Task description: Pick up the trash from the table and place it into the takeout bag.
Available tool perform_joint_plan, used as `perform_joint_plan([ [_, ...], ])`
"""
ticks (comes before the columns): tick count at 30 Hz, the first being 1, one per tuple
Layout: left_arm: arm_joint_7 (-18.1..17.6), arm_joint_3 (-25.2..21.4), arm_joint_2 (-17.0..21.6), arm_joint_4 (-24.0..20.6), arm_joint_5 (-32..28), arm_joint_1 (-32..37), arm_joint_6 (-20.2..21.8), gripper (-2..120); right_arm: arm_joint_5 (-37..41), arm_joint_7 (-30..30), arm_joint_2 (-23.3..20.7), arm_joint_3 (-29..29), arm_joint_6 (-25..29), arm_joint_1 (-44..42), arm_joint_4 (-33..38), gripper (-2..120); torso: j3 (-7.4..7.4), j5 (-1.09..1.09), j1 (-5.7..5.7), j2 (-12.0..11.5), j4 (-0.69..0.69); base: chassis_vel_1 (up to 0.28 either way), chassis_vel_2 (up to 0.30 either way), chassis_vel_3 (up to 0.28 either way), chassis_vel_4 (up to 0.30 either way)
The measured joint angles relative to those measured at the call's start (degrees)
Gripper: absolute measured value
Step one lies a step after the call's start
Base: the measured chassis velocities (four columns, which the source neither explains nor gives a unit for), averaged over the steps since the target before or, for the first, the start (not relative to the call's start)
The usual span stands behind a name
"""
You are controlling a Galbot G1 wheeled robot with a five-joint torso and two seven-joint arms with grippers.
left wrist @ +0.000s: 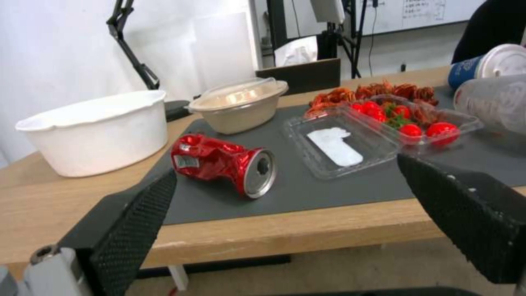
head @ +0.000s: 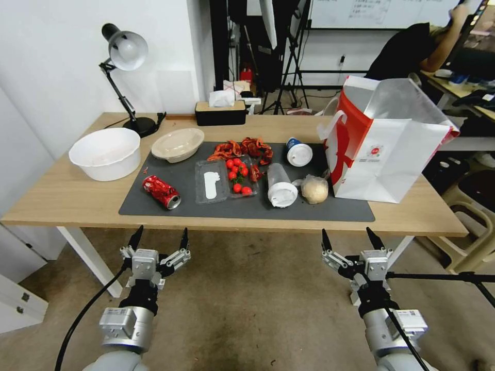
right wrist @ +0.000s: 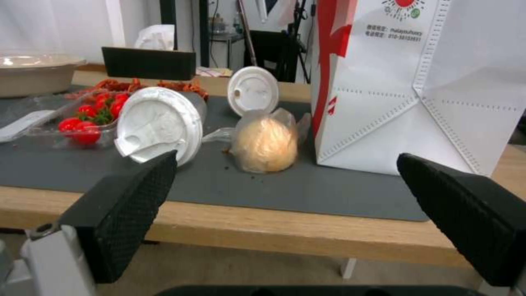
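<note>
Looking down from my head, I hold both arms low before the table's (head: 62,198) near edge: my left gripper (head: 159,241) and my right gripper (head: 350,239), each with jaws spread wide and empty. All the trash lies on the dark mat (head: 319,210): the crushed red can (head: 161,191), the beige bowl (head: 178,144), the clear plastic cup (head: 280,186) on its side, the beige wad (head: 314,189), the blue-white paper cup (head: 299,153). The takeout bag (head: 392,154) stands open at the mat's right end.

Through my left wrist, the can (left wrist: 224,162) lies almost straight ahead, with bare mat around it. It may roll if one pad nudges it first.

Through my right wrist, the wad (right wrist: 266,144) sits just beside the bag (right wrist: 416,90) and near the cup's lid (right wrist: 159,123). Room is tight there; a wide jaw could shove the bag or set the cup rolling. The table edge lies between me and everything, but I judge I can reach over it without rising.
</note>
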Motion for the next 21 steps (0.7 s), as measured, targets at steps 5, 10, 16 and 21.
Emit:
perform_joint_plan([
  [5, 0.0, 0.0, 0.0, 0.0, 0.0, 0.0, 0.0, 100, 0.0, 0.0, 0.0, 0.0, 0.0, 0.0, 0.0, 100, 0.0, 0.0, 0.0, 0.0, 0.0, 0.0, 0.0, 0.0, 0.0],
  [10, 0.0, 0.0, 0.0, 0.0, 0.0, 0.0, 0.0, 100, 0.0, 0.0, 0.0, 0.0, 0.0, 0.0, 0.0, 100, 0.0, 0.0, 0.0, -0.01, 0.0, 0.0, 0.0, 0.0, 0.0],
  [16, 0.0, 0.0, 0.0, 0.0, 0.0, 0.0, 0.0, 100, 0.0, 0.0, 0.0, 0.0, -0.01, 0.0, 0.0, 100, 0.0, 0.0, 0.0, 0.0, 0.0, 0.0, 0.0, 0.0, 0.0],
  [21, 0.0, 0.0, -0.02, 0.0, -0.02, -0.06, 0.07, 100, 0.0, 0.0, 0.0, 0.0, -0.01, 0.0, 0.0, 100, 0.0, 0.0, 0.0, 0.0, 0.0, 0.0, 0.0, 0.0, 0.0],
])
